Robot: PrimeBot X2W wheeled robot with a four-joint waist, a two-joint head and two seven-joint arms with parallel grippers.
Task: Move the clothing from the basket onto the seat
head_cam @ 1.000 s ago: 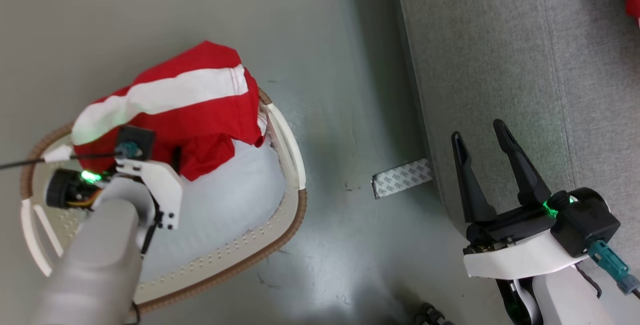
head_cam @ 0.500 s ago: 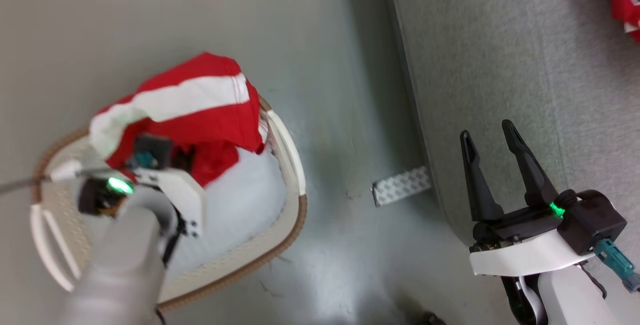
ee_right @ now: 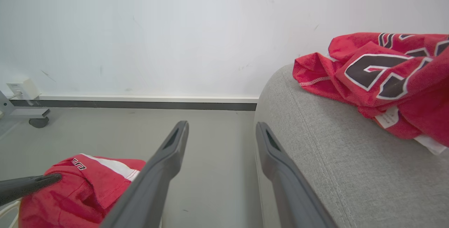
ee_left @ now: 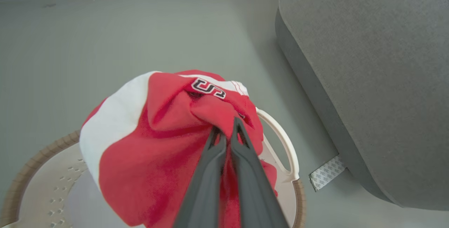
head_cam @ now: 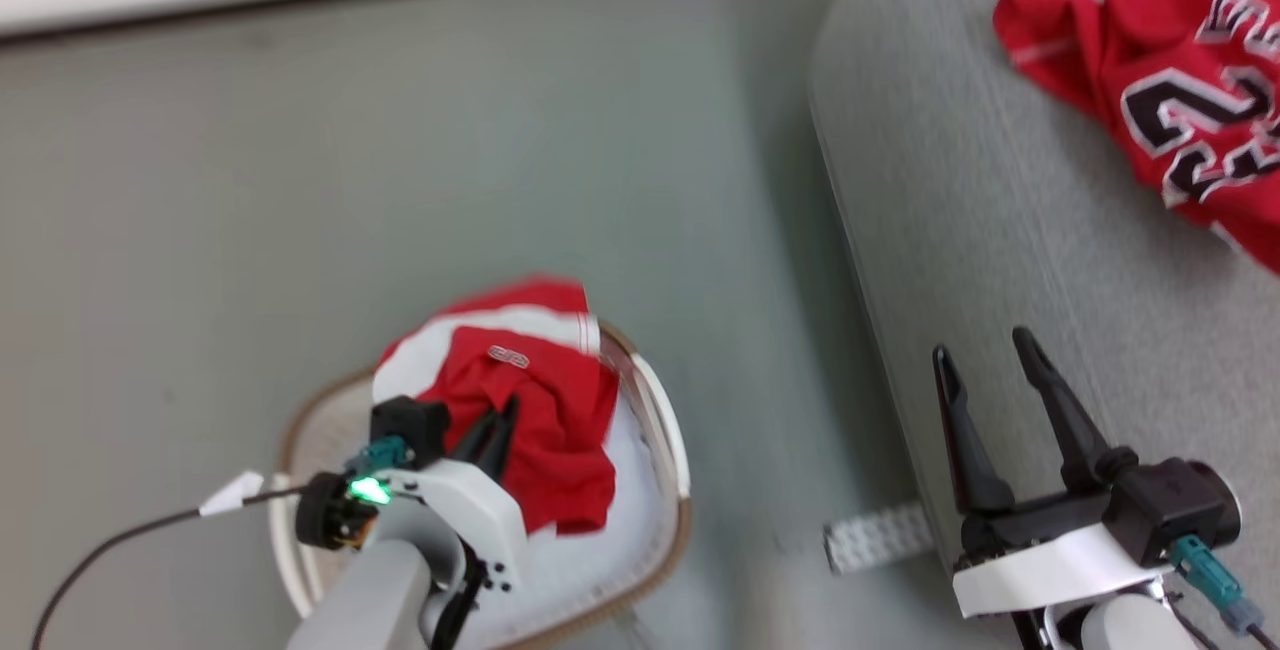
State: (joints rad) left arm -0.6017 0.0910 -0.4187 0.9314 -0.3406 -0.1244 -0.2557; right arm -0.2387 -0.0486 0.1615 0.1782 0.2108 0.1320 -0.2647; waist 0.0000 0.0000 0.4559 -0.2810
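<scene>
1. above the rounded cream-white plastic basket, near left, the left gripper has its two dark fingers clamped together on a fold of the bright red garment with a wide white band.
2. the large light-grey fabric seat lies to the right of that pinch, across the grey floor.
3. the bunched garment drapes down toward the basket, its long axis roughly vertical.
4. the right gripper, fingers apart and empty, hovers by the seat's near edge.
</scene>
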